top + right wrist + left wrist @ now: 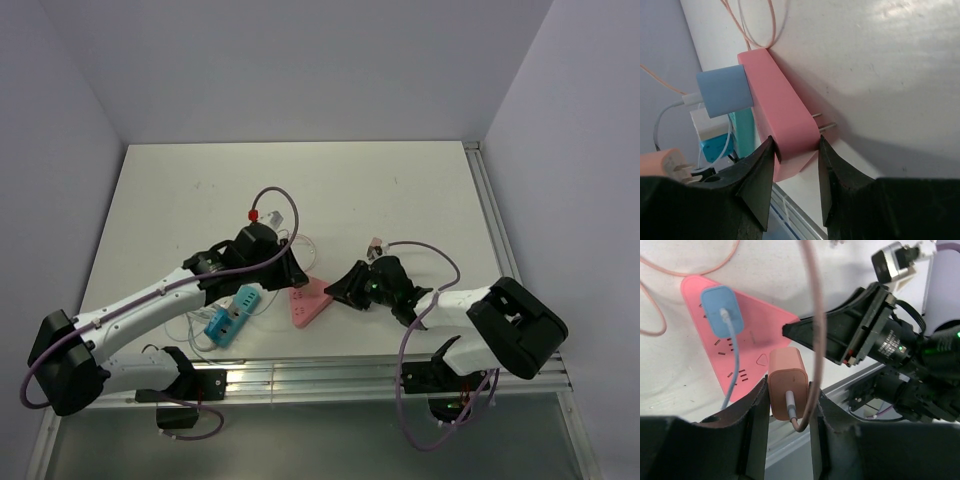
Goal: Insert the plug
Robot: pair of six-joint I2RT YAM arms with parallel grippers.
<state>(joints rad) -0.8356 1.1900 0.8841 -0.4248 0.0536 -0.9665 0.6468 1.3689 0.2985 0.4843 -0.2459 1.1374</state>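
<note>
My left gripper (789,384) is shut on a salmon-orange plug (787,376) with a pinkish cable (815,315) looping from its back. It hovers over the pink triangular power strip (747,342), which lies on the table. A blue plug (721,310) sits inserted in the strip. My right gripper (796,142) is shut on a corner of the strip (785,115), one finger on each side. In the top view the strip (308,302) lies between the left gripper (292,272) and the right gripper (340,290).
A teal power strip (232,313) with white cables lies left of the pink one. Two metal prongs (824,122) stick out beside the pink strip's edge. The table's metal front rail (300,375) runs just below. Thin pink and white cables (300,240) trail behind.
</note>
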